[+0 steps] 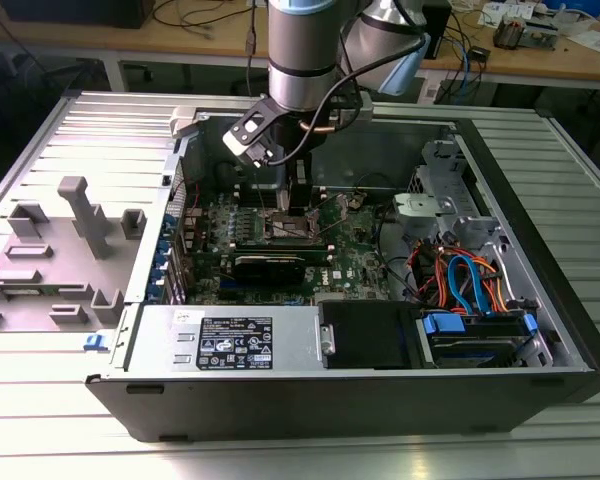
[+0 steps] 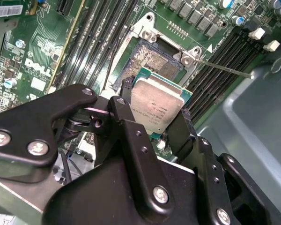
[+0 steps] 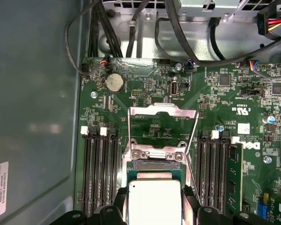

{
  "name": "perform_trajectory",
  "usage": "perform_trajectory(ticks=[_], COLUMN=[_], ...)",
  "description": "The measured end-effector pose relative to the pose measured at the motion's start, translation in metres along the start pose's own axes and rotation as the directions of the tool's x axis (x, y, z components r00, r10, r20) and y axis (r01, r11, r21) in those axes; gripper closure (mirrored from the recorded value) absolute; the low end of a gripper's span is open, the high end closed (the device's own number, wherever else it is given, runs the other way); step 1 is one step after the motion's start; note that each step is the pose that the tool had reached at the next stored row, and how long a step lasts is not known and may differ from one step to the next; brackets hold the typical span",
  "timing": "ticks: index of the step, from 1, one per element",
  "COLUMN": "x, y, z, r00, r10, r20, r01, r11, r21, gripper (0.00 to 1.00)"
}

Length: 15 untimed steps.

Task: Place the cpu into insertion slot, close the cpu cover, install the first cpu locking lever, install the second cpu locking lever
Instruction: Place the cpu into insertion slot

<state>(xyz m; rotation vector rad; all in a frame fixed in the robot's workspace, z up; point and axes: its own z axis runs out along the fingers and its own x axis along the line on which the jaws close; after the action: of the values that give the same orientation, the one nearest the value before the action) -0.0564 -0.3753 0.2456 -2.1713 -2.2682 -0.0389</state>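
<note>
My gripper (image 2: 157, 111) is shut on the cpu (image 2: 155, 104), a small square chip with a silvery top, gripped by two opposite edges between the black fingers (image 2: 127, 101). The chip hangs tilted just above the insertion slot (image 2: 152, 58), whose dark pin field lies uncovered. In the first wrist view the cpu (image 3: 154, 202) sits in the gripper (image 3: 154, 208), in front of the cpu cover (image 3: 161, 109), a silvery frame swung open onto the green board. A thin locking lever (image 2: 225, 69) sticks out beside the socket. In the exterior view the gripper (image 1: 292, 195) hovers over the slot (image 1: 285, 226).
Long black memory slots (image 3: 99, 173) flank the socket on both sides. A coin battery (image 3: 114, 83) and black cables (image 3: 131, 28) lie beyond it. The open case holds a power supply (image 1: 230, 342) and a drive with blue and orange cables (image 1: 468, 285). A grey fixture (image 1: 80, 215) stands outside.
</note>
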Motion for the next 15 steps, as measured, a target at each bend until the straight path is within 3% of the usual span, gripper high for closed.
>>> perform_trajectory(ticks=[6,15], x=[0.0003,0.0004], y=[-0.0004,-0.0019], z=[0.0074,0.008], r00=[1.0,1.0], r10=[0.005,0.005], r20=[0.0001,0.0001], r01=[-0.005,-0.005], r11=[1.0,1.0], r21=[0.0,-0.0001], gripper=[0.45,0.45])
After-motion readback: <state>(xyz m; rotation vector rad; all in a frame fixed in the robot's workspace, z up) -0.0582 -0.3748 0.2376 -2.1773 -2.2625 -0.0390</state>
